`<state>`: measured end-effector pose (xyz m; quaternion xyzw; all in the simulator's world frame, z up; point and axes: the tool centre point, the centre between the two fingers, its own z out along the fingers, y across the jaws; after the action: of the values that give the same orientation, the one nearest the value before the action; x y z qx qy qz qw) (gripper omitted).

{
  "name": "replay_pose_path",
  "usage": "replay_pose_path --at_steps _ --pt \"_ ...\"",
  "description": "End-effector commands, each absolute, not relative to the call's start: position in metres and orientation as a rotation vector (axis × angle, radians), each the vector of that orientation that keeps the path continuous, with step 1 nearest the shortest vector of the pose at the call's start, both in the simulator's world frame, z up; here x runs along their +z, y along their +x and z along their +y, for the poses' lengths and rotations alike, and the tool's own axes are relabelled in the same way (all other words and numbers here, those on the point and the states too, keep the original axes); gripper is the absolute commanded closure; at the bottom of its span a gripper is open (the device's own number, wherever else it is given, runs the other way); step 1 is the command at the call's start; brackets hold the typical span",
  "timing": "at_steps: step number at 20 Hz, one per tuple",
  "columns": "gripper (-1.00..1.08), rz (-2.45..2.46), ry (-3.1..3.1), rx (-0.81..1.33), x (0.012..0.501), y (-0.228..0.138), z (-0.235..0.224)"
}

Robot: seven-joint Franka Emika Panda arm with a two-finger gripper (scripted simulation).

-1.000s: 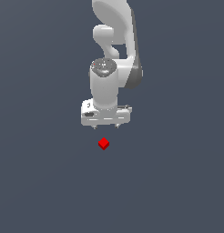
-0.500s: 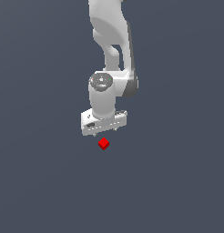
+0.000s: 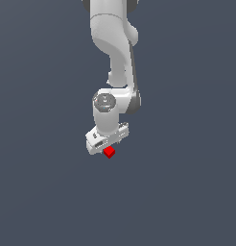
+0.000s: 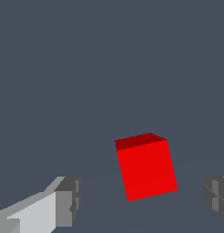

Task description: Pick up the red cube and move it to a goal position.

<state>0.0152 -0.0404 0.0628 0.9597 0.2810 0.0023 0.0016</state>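
The gripper (image 4: 141, 202) is spread wide; in the wrist view one grey finger pad (image 4: 68, 200) stands on one side and the other at the far edge of the picture, with bare floor between them; the cube (image 4: 145, 169) lies in that gap, nearer the second pad than the first, touching neither; it sits turned a little askew to the line of the fingers, its bright top face and one dark side showing.

In the exterior view the gripper (image 3: 106, 144) hangs low over the cube (image 3: 109, 153), whose red body peeks out just under the white hand's lower edge; the fingertips themselves are hidden behind the hand there, so whether they reach the floor cannot be told.

The hand points straight down, its broad bar slanted across the view; above it the round wrist flange faces the camera, and the arm (image 3: 115, 53) rises from it in a bend to the top edge of the picture.

The cube rests on the plain grey floor (image 3: 187, 192), near the middle of the view; no edges or corners of the surface show.
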Motion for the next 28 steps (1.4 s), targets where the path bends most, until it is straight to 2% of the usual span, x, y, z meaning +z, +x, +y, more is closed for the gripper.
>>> replay_pose_path --at_steps 1,16,17,28 --pt "-0.92 0.974 2.985 0.007 0.051 0.017 -0.042" --pt "-0.92 1.208 2.900 0.000 0.020 0.023 -0.044" --pt "1.08 1.208 2.900 0.000 0.020 0.023 -0.044" --pt "1.08 1.208 2.900 0.000 0.020 0.023 -0.044"
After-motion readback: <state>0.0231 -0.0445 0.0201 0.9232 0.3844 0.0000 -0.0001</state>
